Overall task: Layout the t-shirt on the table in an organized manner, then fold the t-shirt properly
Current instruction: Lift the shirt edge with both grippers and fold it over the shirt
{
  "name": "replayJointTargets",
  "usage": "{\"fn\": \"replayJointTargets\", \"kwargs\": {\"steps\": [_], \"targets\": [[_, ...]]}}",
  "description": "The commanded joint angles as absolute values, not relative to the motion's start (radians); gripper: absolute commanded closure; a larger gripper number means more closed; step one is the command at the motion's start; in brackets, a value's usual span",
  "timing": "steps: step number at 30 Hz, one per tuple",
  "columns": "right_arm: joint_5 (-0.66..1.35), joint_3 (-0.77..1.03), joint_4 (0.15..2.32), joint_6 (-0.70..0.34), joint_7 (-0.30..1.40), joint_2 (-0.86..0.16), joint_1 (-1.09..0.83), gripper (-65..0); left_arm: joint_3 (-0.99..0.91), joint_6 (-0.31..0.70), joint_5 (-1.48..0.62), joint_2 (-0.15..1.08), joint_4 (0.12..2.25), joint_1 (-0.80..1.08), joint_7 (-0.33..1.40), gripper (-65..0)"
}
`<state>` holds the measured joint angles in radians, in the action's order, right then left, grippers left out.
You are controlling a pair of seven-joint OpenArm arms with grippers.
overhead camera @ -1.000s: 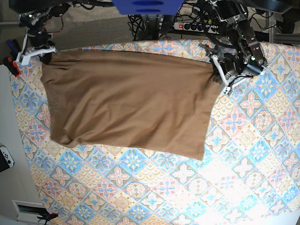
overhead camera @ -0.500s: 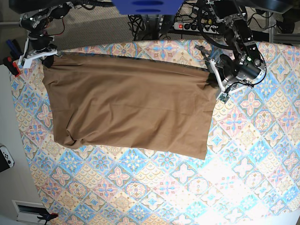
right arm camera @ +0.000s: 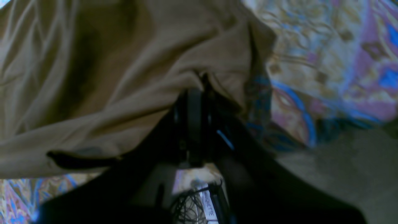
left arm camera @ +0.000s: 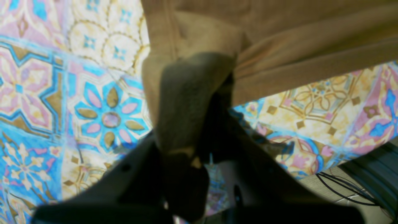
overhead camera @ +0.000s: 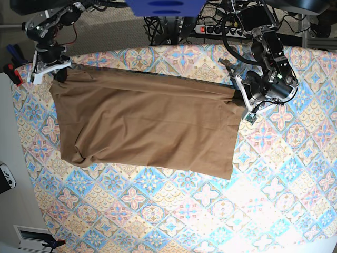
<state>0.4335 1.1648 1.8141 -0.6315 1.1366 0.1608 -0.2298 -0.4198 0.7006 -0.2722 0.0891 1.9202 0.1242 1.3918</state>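
Note:
The tan-brown t-shirt [overhead camera: 147,124] lies spread over the patterned table [overhead camera: 274,174], its far edge raised and stretched between both grippers. My left gripper [overhead camera: 240,99] is shut on the shirt's far right corner. In the left wrist view, the t-shirt [left arm camera: 279,37] wraps over the left gripper [left arm camera: 214,105] above the table [left arm camera: 93,115]. My right gripper [overhead camera: 57,73] is shut on the far left corner. In the right wrist view, the t-shirt [right arm camera: 93,77] bunches at the right gripper [right arm camera: 199,90], with the table [right arm camera: 326,62] beyond. The near hem rests flat, with a small wrinkle at its left.
A power strip [overhead camera: 216,29] and cables lie on the floor past the table's far edge. A blue block [overhead camera: 163,6] overhangs the top middle. Red clamps [overhead camera: 15,74] sit at the left edge, and a white controller [overhead camera: 6,176] lies off the table's left side.
Both grippers have carried the shirt's far edge toward the near side and slightly inward. The near hem has stayed where it was.

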Motion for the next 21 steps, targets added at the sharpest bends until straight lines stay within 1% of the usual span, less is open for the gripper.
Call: {"fn": "replayJointTargets", "kwargs": {"steps": [1, 4, 10, 14, 17, 21], "targets": [[0.447, 1.158, 1.837, -0.624, 1.115, 0.148, -0.228, 0.0, -0.424, 0.698, -0.269, 0.096, 1.936, 0.113, 1.386, 0.0], [0.447, 1.115, 1.837, -0.565, 1.113, 0.147, -0.228, 0.0, -0.421, 0.698, -0.269, 0.096, 1.936, 0.099, 1.386, 0.0], [0.447, 1.098, 1.837, -0.562, 1.113, 0.147, -0.226, 0.0, -0.421, 0.698, -0.271, 0.096, 1.934, 0.070, 1.386, 0.0], [0.447, 1.098, 1.837, -0.562, 1.113, 0.145, -0.170, 0.0, -0.421, 0.698, -0.269, 0.096, 1.934, 0.041, 1.396, 0.0], [0.446, 1.098, 1.839, -0.561, 1.119, 0.124, -0.140, 0.0, -0.421, 0.698, -0.269, 0.096, 1.934, 0.002, 1.396, 0.0], [0.358, 1.096, 1.839, -0.561, 1.119, 0.124, -0.108, 0.0, -0.420, 0.698, -0.269, 0.096, 1.934, -0.025, 1.396, 0.0]]}}
